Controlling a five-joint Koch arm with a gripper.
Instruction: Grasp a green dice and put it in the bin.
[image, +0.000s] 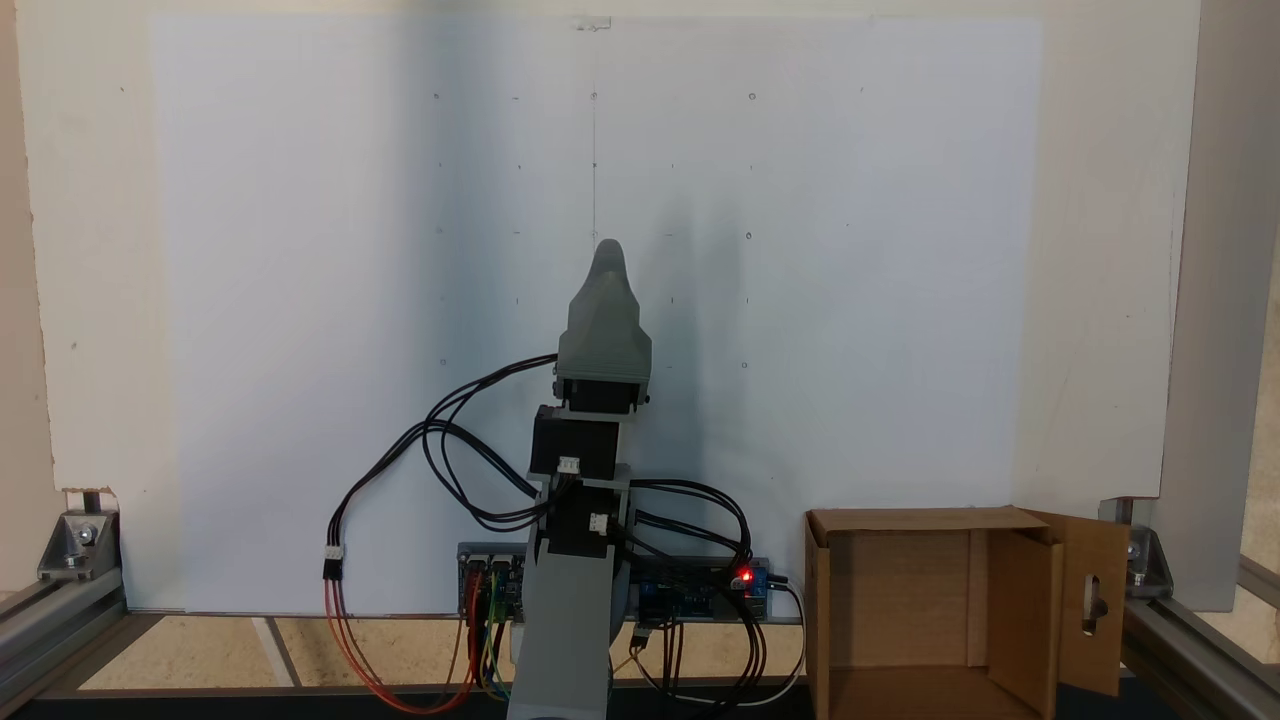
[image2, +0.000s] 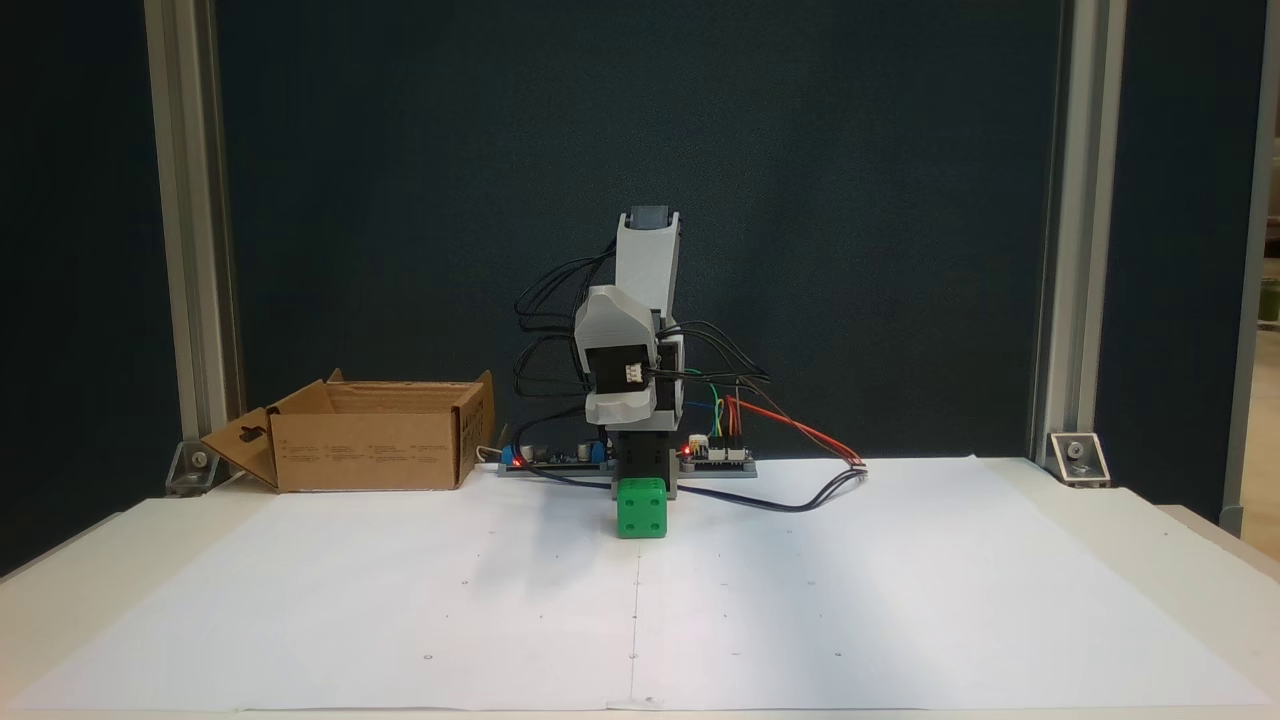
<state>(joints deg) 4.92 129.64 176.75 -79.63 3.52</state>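
One hand (image: 608, 250) shows in a fixed view as a single grey pointed tip at the centre of the frame, aimed toward the upper edge. Its two parts lie one behind the other there, so I cannot tell whether it is spread or pressed together. In the other fixed view the hand (image2: 628, 405) is folded down in front of the arm, at the centre of the frame, and its tips cannot be made out. It holds nothing that can be seen.

The green dice (image2: 641, 508) sits on the white paper (image2: 900, 600) at the centre of the frame, just in front of the arm's base and directly below the folded hand, apart from it.

Black cables (image2: 545, 310) loop out from the arm on both sides. Circuit boards (image2: 716, 455) with small red lights lie beside the base, with orange and coloured wires running off to the right of the frame.

The bin (image2: 365, 450) stands at the left of that frame, well apart from the dice, its flaps open and one slotted flap splayed outward. In the other fixed view the bin (image: 900, 600) fills the lower right corner, open and showing bare cardboard inside.

The tabletop (image2: 1150, 530) carries the paper sheet, which lies bare across the lower half of the frame. Aluminium frame posts (image2: 185, 230) stand at left and right.
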